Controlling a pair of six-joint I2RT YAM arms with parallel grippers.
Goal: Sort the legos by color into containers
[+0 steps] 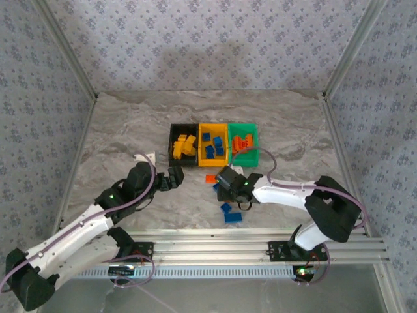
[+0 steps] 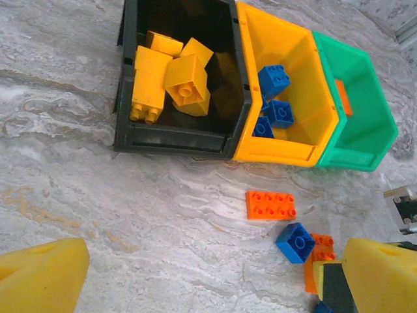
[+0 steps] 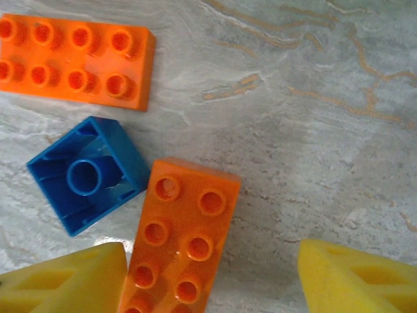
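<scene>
Three containers stand in a row: a black bin [image 1: 182, 145] [image 2: 179, 140] with yellow legos [image 2: 171, 81], a yellow-orange bin [image 1: 214, 143] [image 2: 287, 147] with blue legos [image 2: 275, 98], and a green bin [image 1: 243, 143] [image 2: 365, 140] with orange ones. On the table lie a flat orange brick [image 2: 270, 205] [image 3: 71, 59], an upturned blue brick [image 2: 295, 242] [image 3: 85, 173] and an orange brick [image 3: 179, 241] [image 2: 320, 246]. My right gripper [image 3: 208, 280] [image 1: 225, 186] is open astride that orange brick, its left finger at the brick's side, the right finger apart. My left gripper [image 2: 212, 280] [image 1: 174, 177] is open and empty, in front of the black bin.
More blue bricks [image 1: 231, 214] lie near the table's front edge, below the right gripper. Bare marble stretches left of the bins and under the left gripper. Metal frame rails [image 1: 260, 244] run along the near edge.
</scene>
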